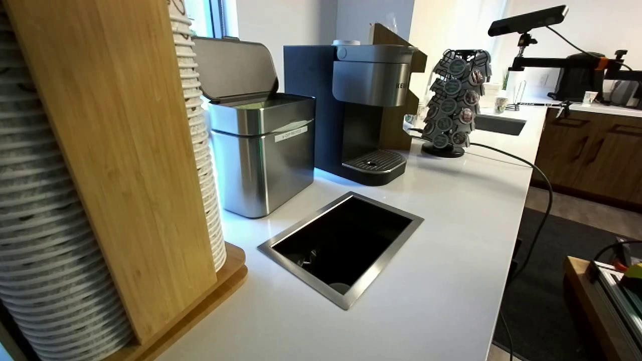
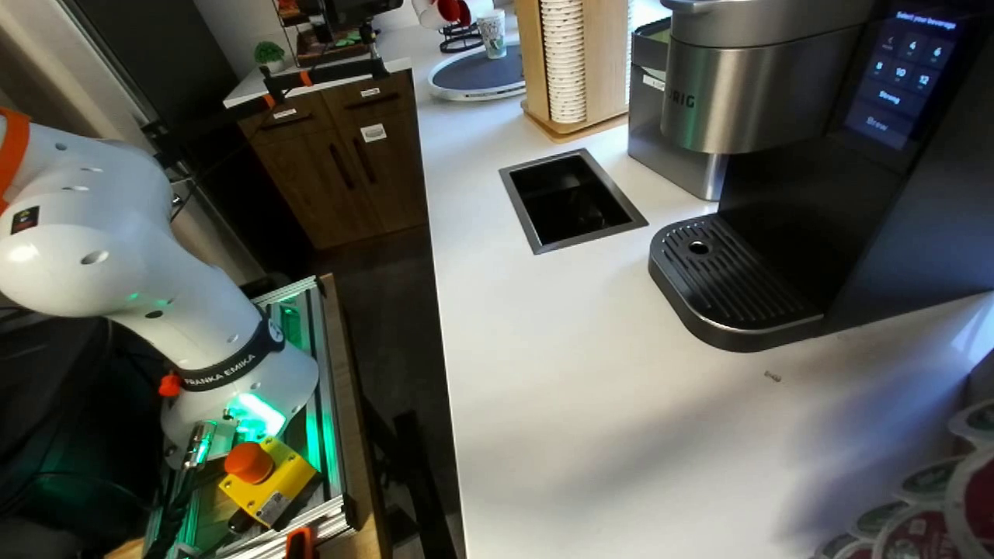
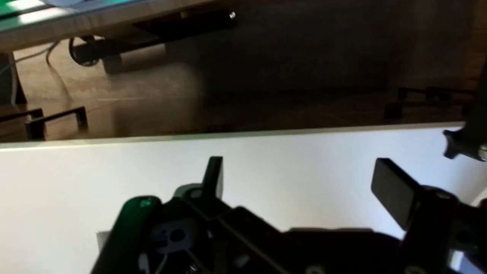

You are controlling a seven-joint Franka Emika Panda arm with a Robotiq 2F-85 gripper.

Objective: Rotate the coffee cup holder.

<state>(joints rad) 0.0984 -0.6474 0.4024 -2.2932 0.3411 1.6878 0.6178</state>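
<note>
The coffee cup holder is a tall light-wood tower with stacks of ribbed white paper cups. In an exterior view it fills the left side (image 1: 120, 150), cut off at the top. In an exterior view it stands at the back of the counter (image 2: 606, 62), its top out of frame. In the wrist view the holder does not show clearly. My gripper (image 3: 300, 171) is open and empty over the white counter, its fingers wide apart. The gripper is out of view in both exterior views, so its distance to the holder cannot be told.
A grey steel lidded bin (image 1: 266, 160) and a black coffee machine (image 1: 371, 100) stand beside the holder. A steel-rimmed opening (image 2: 571, 198) is set in the white counter (image 2: 528, 373). A pod carousel (image 1: 454, 100) stands farther along. The arm's base (image 2: 233, 373) is beside the counter.
</note>
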